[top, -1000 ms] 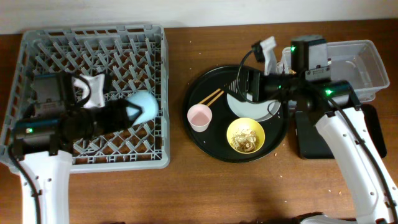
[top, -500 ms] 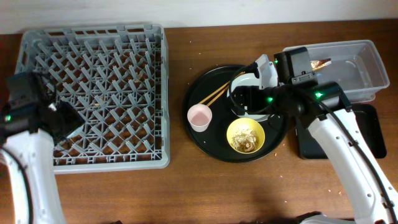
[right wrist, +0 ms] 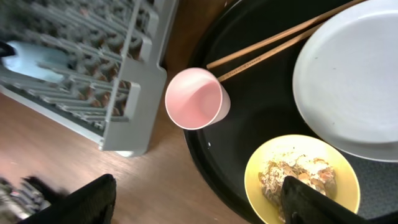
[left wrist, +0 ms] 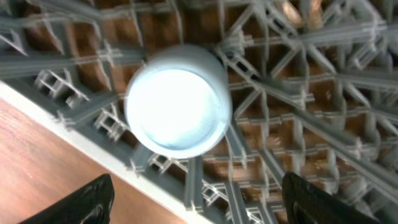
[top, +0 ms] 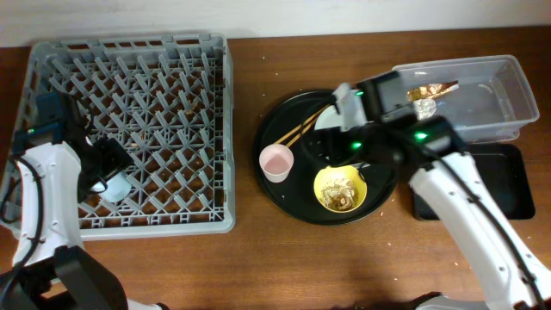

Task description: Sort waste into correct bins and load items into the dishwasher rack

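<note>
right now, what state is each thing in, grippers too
light blue cup, standing in the rack, free of the fingers
pink cup, upright, empty, on round tray
yellow bowl, holding food scraps
white plate, flat, no food
chopsticks, lying on tray
wrapper, inside clear tub
left gripper, open, empty
right gripper, open, empty

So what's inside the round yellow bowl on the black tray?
Brownish food scraps lie heaped in the round yellow bowl, covering its middle. The bowl's floor beneath them cannot be seen.

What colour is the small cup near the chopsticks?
The cup is pink; the right wrist view shows it best.
</note>
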You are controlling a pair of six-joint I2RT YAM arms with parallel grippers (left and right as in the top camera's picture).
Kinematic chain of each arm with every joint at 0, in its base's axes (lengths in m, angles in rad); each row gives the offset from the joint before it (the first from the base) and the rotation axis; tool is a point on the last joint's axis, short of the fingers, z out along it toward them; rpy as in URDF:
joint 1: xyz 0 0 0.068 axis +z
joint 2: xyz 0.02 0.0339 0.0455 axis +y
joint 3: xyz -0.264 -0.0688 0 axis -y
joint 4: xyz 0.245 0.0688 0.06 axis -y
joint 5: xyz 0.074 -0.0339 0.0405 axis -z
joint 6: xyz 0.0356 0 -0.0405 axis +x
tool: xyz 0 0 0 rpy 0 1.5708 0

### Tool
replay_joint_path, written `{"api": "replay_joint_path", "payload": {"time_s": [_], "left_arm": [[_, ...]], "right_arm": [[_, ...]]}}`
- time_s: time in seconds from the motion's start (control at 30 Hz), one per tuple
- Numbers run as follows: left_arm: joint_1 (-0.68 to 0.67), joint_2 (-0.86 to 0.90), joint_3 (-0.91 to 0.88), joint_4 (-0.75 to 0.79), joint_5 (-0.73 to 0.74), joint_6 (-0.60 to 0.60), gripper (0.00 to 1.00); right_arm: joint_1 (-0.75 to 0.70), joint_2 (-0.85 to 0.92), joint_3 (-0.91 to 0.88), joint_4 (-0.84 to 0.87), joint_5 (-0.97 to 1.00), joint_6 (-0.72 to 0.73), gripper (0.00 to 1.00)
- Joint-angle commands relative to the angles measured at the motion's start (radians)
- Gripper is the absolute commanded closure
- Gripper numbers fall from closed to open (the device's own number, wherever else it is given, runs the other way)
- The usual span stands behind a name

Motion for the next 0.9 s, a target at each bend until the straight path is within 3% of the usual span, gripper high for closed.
{"api": "replay_joint_path", "payload": {"time_s": [0.0,0.1,0.17,0.2,0.3,0.47,0.7,0.87], "left_arm": [[0.004,-0.009,0.118,-0.072,0.196,0.099,0.16],[0.003,-0.043,0.236,-0.143,0.438,0.289,0.16],[0.002,-0.083,0.276,-0.154,0.618,0.388,0.14],[0.002,-0.098,0.278,-0.151,0.657,0.391,0.08],[0.002,-0.133,0.278,-0.160,0.722,0.391,0.06],[0.002,-0.137,0.277,-0.204,0.921,0.452,0.05],[0.002,-0.137,0.277,-0.210,1.202,0.451,0.05],[-0.046,-0.137,0.277,-0.211,1.407,0.496,0.05]], "right_arm": [[0.066,0.105,0.002,0.019,0.161,-0.010,0.23],[0.095,0.218,0.002,0.071,0.143,0.010,0.39],[0.113,0.298,0.002,0.125,0.146,0.014,0.42],[0.116,0.325,0.002,0.149,0.151,0.017,0.43],[0.116,0.399,0.002,0.219,0.150,0.026,0.46],[0.116,0.464,0.004,0.253,0.135,0.051,0.95],[0.045,0.261,0.128,0.122,-0.168,-0.026,0.96],[-0.056,0.055,0.154,0.161,-0.640,-0.183,0.96]]}}
